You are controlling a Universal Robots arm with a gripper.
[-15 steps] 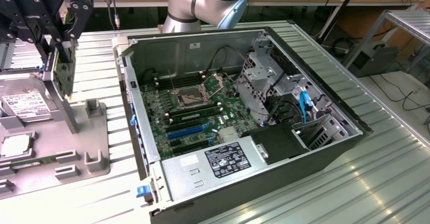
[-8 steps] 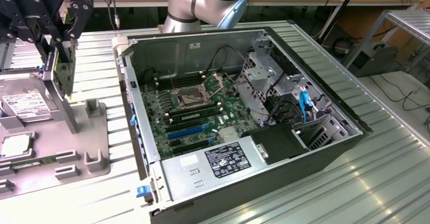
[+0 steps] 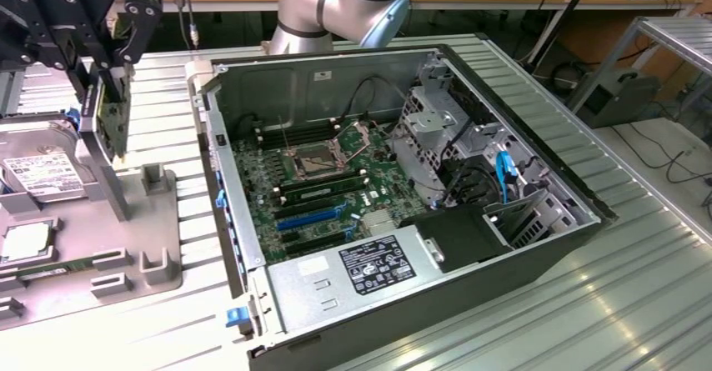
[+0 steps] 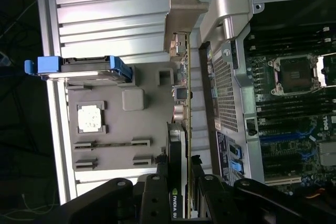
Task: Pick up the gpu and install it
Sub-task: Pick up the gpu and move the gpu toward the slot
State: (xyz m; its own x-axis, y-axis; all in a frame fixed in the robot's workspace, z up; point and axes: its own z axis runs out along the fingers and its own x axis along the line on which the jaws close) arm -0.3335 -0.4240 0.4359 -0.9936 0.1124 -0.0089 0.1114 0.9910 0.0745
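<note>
My gripper (image 3: 98,75) hangs over the grey fixture tray (image 3: 133,254) at the exterior view's left, shut on the gpu (image 3: 112,121). The gpu is a thin dark card held on edge, lifted clear of the tray. In the wrist view the gpu (image 4: 182,103) runs edge-on out from between the fingers of my gripper (image 4: 178,163), with its silver bracket (image 4: 184,9) at the far end. The open computer case (image 3: 579,221) lies to the exterior view's right, with its motherboard (image 3: 323,171) and blue expansion slots (image 3: 306,217) exposed.
The tray carries a silver drive (image 3: 45,175) with a white label, a processor chip (image 3: 28,242) and a green memory strip (image 3: 45,267). A grey upright post (image 3: 106,188) stands under the card. The case wall (image 3: 206,137) lies between tray and motherboard. The arm's base (image 3: 333,4) stands behind the case.
</note>
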